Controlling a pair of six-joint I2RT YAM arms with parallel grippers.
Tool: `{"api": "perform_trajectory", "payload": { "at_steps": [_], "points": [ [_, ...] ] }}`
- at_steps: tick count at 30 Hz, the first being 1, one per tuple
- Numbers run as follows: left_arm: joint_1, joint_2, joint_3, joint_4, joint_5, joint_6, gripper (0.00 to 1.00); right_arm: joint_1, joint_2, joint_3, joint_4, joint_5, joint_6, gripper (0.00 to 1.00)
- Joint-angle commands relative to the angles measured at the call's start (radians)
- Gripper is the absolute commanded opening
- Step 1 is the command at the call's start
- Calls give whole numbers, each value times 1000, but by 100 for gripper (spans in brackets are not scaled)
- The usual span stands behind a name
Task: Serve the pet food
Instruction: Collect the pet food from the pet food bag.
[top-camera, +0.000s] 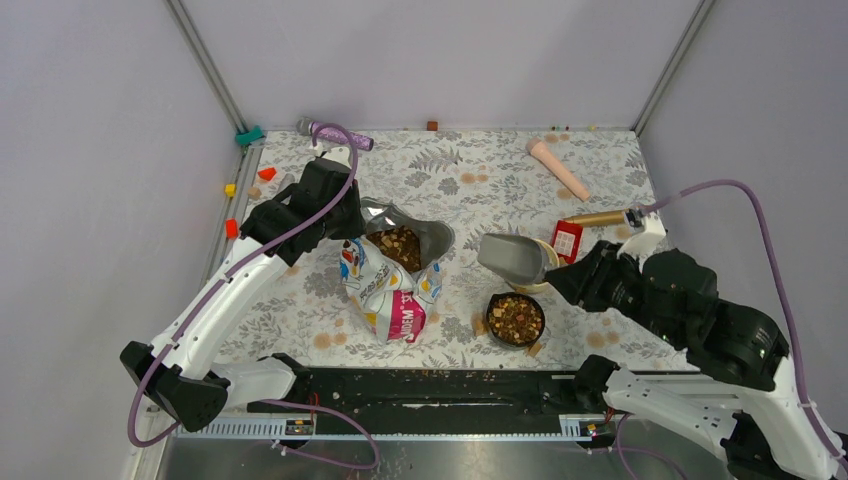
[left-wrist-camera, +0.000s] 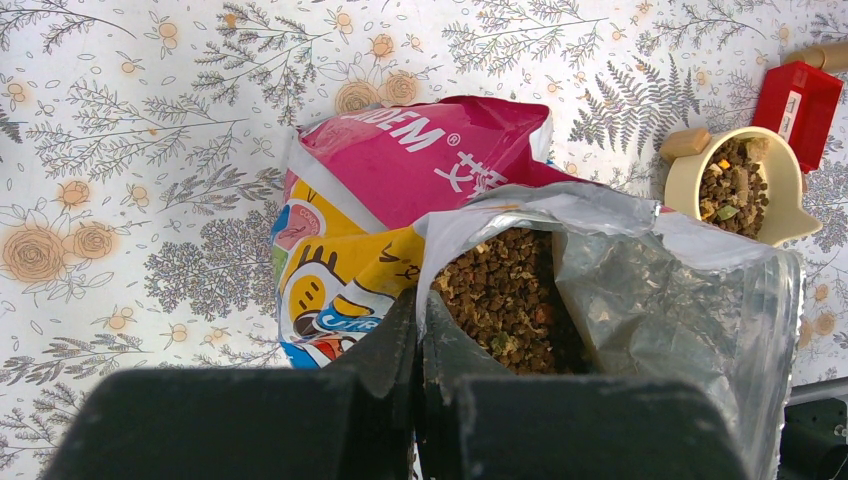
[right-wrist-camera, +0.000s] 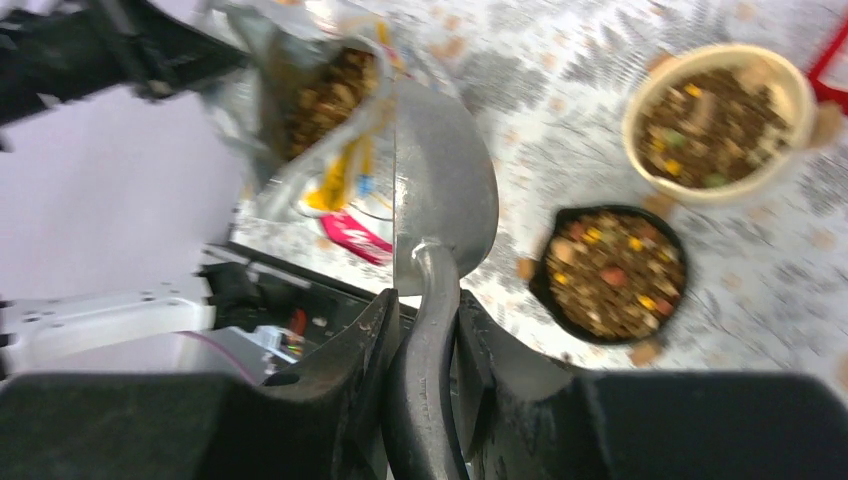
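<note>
Floral table: bag of pet food, mouth toward frame top; left gripper pinching rim, right gripper pinching scoop; cream bowl contents seen from wrists only.

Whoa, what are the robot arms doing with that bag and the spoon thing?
They are dishing out kibble. The left gripper pinches the rim of the bag, holding it open. The right gripper grips a metal scoop by its handle, between the bag and two bowls; the scoop looks empty. The black bowl and the cream bowl both already have kibble in them.
</note>
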Motion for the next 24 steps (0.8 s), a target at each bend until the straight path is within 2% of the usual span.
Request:
{"api": "perform_trajectory", "payload": {
  "at_steps": [1,7,10,13,19,24],
  "points": [
    [5,-10,19,-2,-4,15,0,2,129,120,267,-126,-41,0],
    [4,-10,20,-6,-26,17,0,2,430,340,175,-198,-102,0],
    [5,-12,19,-6,-33,16,0,3,564,404,101,-267,-135,0],
    [4,-7,22,-8,-30,15,0,22,695,484,17,-273,-186,0],
    [5,-9,21,-6,-27,17,0,43,946,687,-192,-163,-278,0],
    [4,-13,22,-8,-15,18,0,60,1122,791,-258,-16,-267,0]
  ]
}}
